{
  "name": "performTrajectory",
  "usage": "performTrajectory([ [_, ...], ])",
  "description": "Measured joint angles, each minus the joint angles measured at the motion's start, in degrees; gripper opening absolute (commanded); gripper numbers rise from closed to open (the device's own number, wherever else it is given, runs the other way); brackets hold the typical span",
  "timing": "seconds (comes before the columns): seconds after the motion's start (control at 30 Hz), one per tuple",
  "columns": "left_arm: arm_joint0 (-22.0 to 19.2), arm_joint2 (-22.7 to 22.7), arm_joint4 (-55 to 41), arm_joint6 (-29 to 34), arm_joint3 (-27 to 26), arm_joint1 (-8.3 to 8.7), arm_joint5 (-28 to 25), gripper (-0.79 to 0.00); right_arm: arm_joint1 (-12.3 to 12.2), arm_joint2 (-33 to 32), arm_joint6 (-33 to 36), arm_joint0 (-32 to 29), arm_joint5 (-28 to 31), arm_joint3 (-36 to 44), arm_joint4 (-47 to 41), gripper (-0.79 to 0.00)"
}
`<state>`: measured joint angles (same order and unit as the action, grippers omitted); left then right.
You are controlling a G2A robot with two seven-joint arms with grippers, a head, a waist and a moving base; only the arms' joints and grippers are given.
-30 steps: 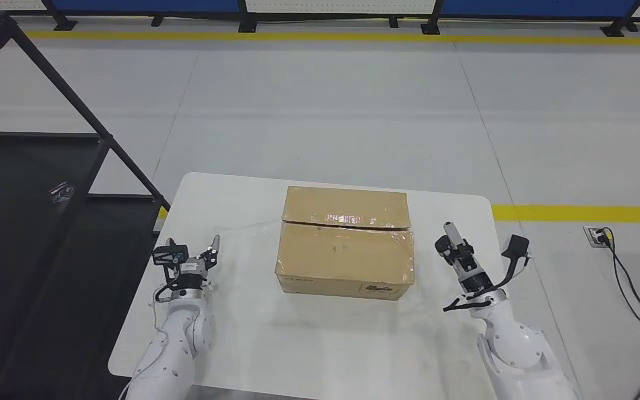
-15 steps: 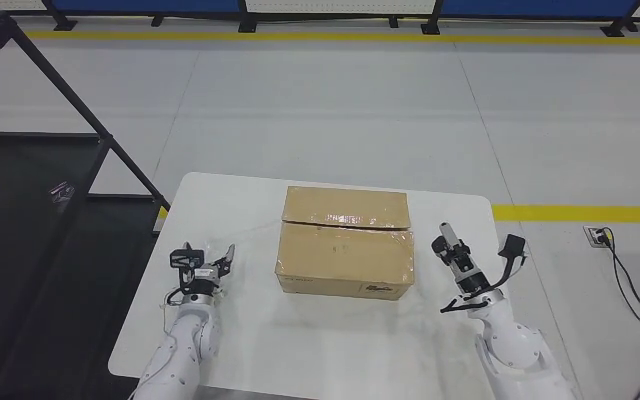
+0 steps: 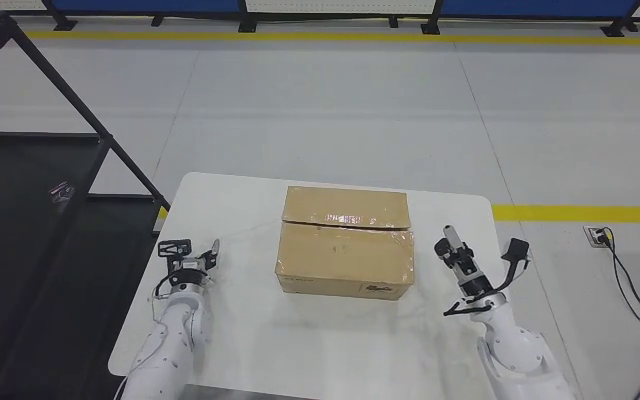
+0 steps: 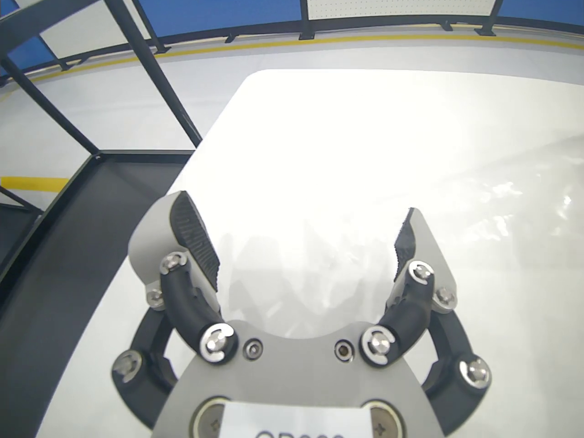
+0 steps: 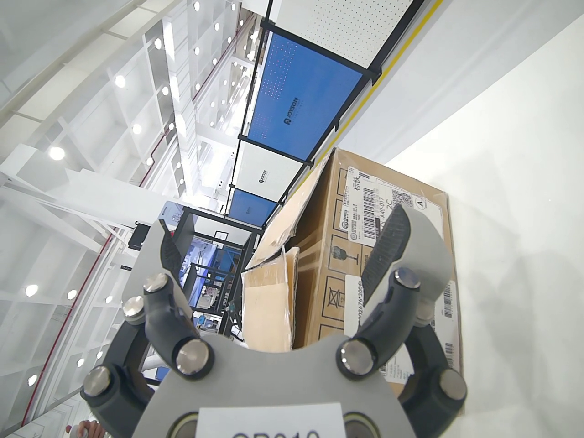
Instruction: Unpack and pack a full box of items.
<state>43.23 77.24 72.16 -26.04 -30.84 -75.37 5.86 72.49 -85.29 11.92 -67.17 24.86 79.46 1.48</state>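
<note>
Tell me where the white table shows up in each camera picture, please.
Top view: table, lower middle of the picture.
Left wrist view: table ahead of the left end effector.
Right wrist view: table under and beside the cardboard box.
Shared landmark: the yellow floor line beyond the table.

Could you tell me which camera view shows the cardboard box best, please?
The top view: the whole cardboard box sits mid-table between both arms. The right wrist view gives its labelled end up close, partly behind the right claw. The left wrist view faces the table beyond the left claw.
</note>
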Motion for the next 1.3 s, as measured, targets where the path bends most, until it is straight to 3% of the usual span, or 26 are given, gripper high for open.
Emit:
performTrajectory([
  [0.4,-0.78,3.96,-6.79,-3.84,1.48,-0.07,6.19,0.000,-0.05,-0.31,0.09,0.22,0.18,-0.81,-0.53,0.000],
  [0.6,-1.36,4.69,-8.77,-1.66,2.13,-0.29,8.20,0.000,-0.02,-0.04,0.04,0.54,0.16,-0.99,-0.31,0.000],
  [1.03,-0.79,3.13,-6.30,1.85,1.81,-0.40,5.44,0.000,-0.05,-0.30,0.03,1.07,0.10,-1.93,-0.79,0.000],
  [1.3,0.62,5.11,-7.60,3.22,-0.81,0.03,10.39,0.000,0.02,0.16,0.20,1.75,0.11,-2.39,-0.99,0.000],
])
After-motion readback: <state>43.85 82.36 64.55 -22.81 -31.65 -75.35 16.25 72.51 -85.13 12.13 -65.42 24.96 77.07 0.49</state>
